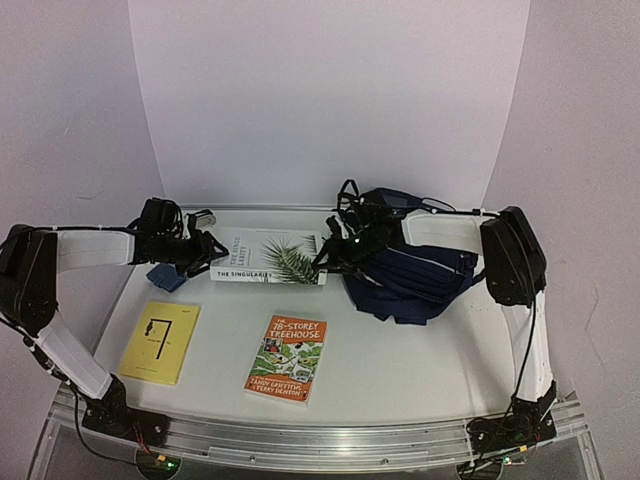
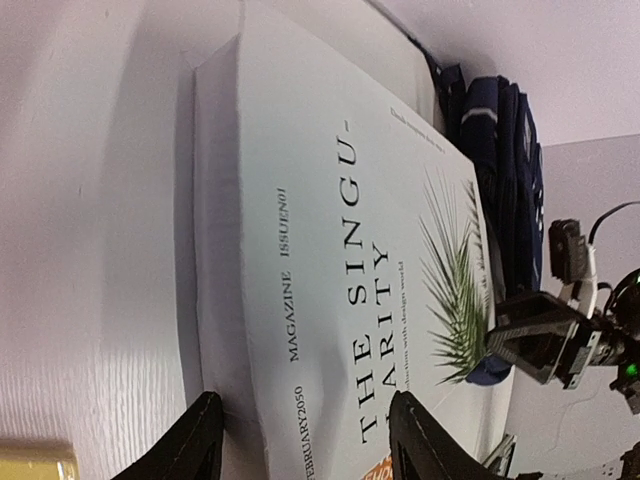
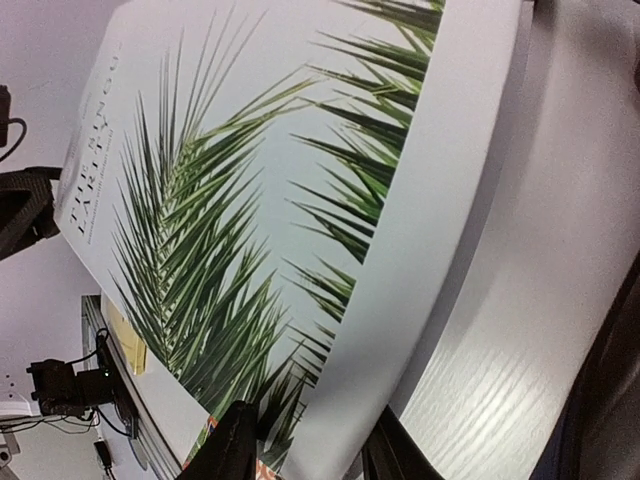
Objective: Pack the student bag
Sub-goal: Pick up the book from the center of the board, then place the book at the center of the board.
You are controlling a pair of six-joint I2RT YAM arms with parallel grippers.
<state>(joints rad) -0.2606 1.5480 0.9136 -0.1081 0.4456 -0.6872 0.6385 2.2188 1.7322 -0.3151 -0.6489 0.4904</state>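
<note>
Two grippers straddle a thick white palm-leaf magazine (image 1: 262, 257): left gripper (image 2: 305, 402) at its left end, right gripper (image 3: 315, 412) at its right; whether either grips it, I cannot tell; the crumpled dark navy fabric student bag (image 1: 415, 278) lies back right, just beside that end; a yellow booklet (image 1: 160, 342) and an orange paperback (image 1: 287, 357) lie nearer, apart.

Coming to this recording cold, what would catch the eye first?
The white palm-leaf magazine at the back middle of the table draws the eye: the left tool straddles its left end, the right tool its right end. Just right of it slumps the navy student bag, while a yellow book and an orange paperback lie untouched near the front.
</note>
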